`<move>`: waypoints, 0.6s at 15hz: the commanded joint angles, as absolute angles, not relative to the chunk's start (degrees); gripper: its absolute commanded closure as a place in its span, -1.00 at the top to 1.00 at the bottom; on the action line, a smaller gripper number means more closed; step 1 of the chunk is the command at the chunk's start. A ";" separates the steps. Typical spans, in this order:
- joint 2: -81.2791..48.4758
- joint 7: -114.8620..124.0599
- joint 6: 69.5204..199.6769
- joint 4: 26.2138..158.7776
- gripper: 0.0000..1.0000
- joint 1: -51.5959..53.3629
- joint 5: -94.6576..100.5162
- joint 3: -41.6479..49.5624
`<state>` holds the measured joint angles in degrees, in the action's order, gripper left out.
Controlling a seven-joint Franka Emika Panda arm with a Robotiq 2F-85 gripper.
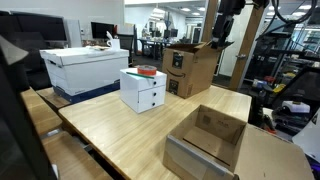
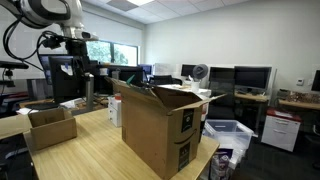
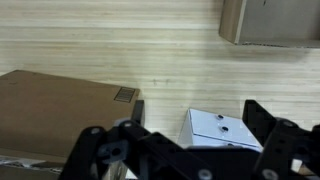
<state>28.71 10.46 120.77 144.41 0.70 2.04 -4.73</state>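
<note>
My gripper (image 3: pixel 178 132) hangs high above a light wooden table (image 3: pixel 120 50), open with nothing between its black fingers (image 3: pixel 272 135). Directly below, in the wrist view, a small white drawer unit (image 3: pixel 222 127) with dark knobs shows between the fingers. The unit (image 1: pixel 143 90) stands mid-table with small red and green items on top. An open brown cardboard box (image 3: pixel 55 105) lies to its left in the wrist view. In both exterior views the gripper (image 1: pixel 222 38) (image 2: pixel 85 70) sits well above the table, touching nothing.
A tall brown cardboard box (image 1: pixel 190 68) (image 2: pixel 160 125) stands at the table's far end. A shallow open cardboard box (image 1: pixel 205 140) (image 2: pixel 50 125) (image 3: pixel 270 20) sits near one edge. A white lidded bin (image 1: pixel 85 68) has a blue bottom. Desks and monitors (image 2: pixel 250 78) fill the room behind.
</note>
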 commanded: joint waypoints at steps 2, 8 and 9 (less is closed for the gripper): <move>23.63 13.68 129.88 145.83 1.00 0.96 3.38 -7.72; 20.70 14.20 130.65 145.66 1.00 1.61 2.77 -8.54; 20.05 14.35 130.72 145.64 1.00 1.68 2.77 -8.65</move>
<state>20.02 14.19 130.85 145.71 1.10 2.53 -9.24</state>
